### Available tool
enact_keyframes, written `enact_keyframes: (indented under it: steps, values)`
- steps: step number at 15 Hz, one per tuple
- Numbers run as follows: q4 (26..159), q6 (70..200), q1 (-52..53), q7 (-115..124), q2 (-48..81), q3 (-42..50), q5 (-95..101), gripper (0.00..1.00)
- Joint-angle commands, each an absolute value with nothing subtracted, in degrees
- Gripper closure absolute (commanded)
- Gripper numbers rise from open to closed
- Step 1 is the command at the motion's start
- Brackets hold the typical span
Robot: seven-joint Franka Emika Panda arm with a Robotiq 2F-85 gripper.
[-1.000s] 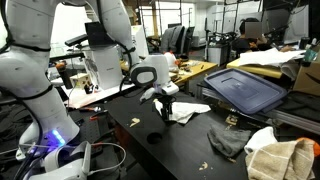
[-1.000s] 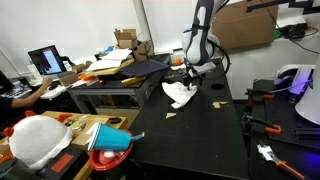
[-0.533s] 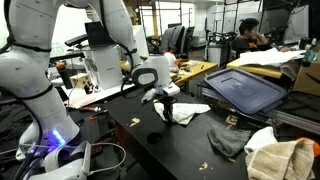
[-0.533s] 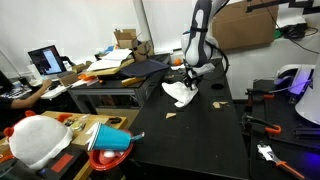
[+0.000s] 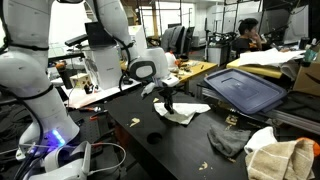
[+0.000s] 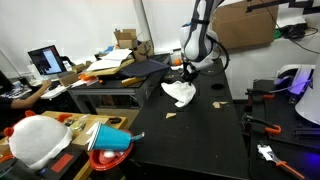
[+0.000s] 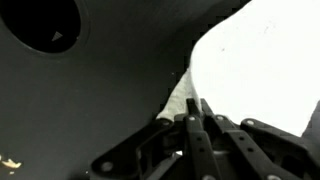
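cloth (image 5: 187, 112): white, crumpled, lying on the black table (image 5: 165, 152) near its middle | gripper (image 5: 168, 104): over the cloth's edge, fingers (image 7: 203, 125) pressed together, pinching that edge | around: grey rag (image 5: 228, 140) near on the table; dark tray (image 5: 245, 90) beyond it

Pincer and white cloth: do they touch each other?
Touching. The wrist view shows the pincer shut, with the edge of the white cloth caught between its fingertips.
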State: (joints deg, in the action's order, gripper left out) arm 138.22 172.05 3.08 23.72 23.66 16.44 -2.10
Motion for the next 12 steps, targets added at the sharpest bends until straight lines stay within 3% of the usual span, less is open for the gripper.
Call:
enact_keyframes:
  steps: [1, 4, 7, 12]
  values:
    - [143.2, 169.0, 11.7, 24.4, 13.0, 24.7, 3.6, 0.99]
    - [140.9, 165.0, 20.7, 30.8, 9.5, 32.7, 13.7, 0.99]
    - [137.9, 157.8, 26.3, 37.4, 6.7, 34.2, 22.1, 0.99]
    - [132.8, 147.0, 16.1, 40.1, 5.1, 14.8, 23.5, 0.99]
